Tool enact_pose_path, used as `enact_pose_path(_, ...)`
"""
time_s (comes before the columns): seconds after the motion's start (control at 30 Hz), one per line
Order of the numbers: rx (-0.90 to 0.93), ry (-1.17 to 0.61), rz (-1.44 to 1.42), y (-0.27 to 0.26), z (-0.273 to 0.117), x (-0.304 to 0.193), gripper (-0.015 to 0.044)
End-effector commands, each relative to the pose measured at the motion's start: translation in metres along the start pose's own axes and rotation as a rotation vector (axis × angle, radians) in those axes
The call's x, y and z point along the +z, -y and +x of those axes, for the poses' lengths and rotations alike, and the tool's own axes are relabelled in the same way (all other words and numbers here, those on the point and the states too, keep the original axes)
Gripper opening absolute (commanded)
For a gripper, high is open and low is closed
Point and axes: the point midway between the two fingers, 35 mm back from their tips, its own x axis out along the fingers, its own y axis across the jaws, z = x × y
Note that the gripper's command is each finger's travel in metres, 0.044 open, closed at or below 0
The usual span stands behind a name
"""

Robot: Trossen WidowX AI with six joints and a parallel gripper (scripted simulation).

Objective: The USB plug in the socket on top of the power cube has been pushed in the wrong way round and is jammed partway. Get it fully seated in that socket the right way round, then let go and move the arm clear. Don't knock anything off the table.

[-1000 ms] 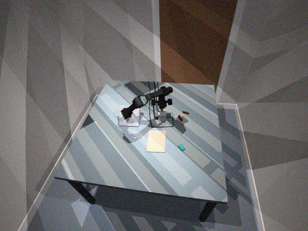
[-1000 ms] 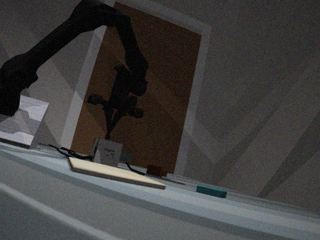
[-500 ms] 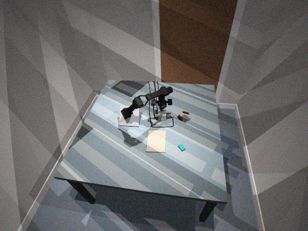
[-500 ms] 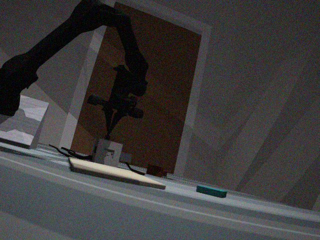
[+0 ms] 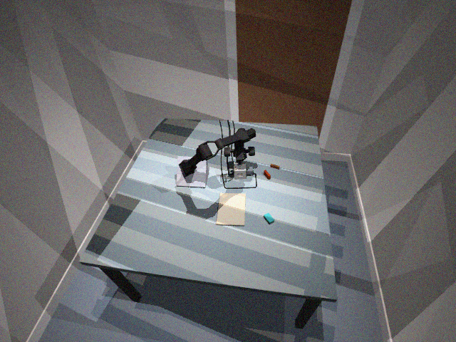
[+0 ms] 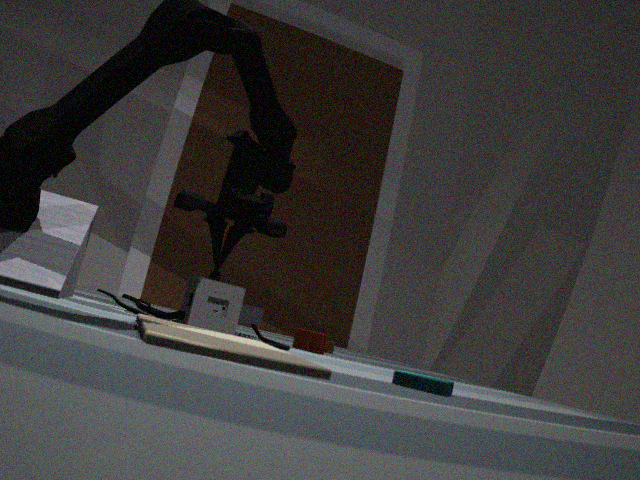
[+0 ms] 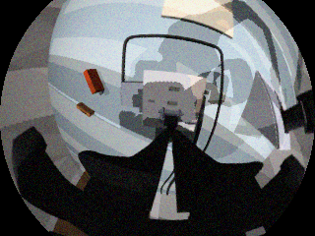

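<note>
The power cube [image 5: 240, 172] [image 6: 212, 312] [image 7: 157, 95], pale grey, stands upright on the table with slots on its top and front. My gripper [image 5: 239, 162] [image 6: 216, 273] [image 7: 171, 133] points down over the cube's top, near one edge, and is shut on the USB plug. The plug [image 7: 170, 117] is a small dark piece at the fingertips, at the cube's top. The fingers hide most of it, so its way round and its depth in the socket cannot be told.
A black cable [image 5: 240, 188] [image 7: 172, 35] loops around the cube. A red block [image 5: 266, 174] [image 6: 309, 341] [image 7: 93, 81] and an orange-brown block [image 5: 275, 167] [image 7: 85, 109] lie beside it. A tan board [image 5: 231, 210] [image 6: 232, 349] and a teal block [image 5: 268, 218] [image 6: 422, 383] lie nearer the front.
</note>
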Motion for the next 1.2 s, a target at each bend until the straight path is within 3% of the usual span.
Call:
enact_pose_path(0.0,0.002,0.004,-0.003,-0.0004,0.0011,0.0007,0.0)
enact_pose_path(1.17,0.002,0.004,-0.003,-0.0004,0.0049,0.001,0.0)
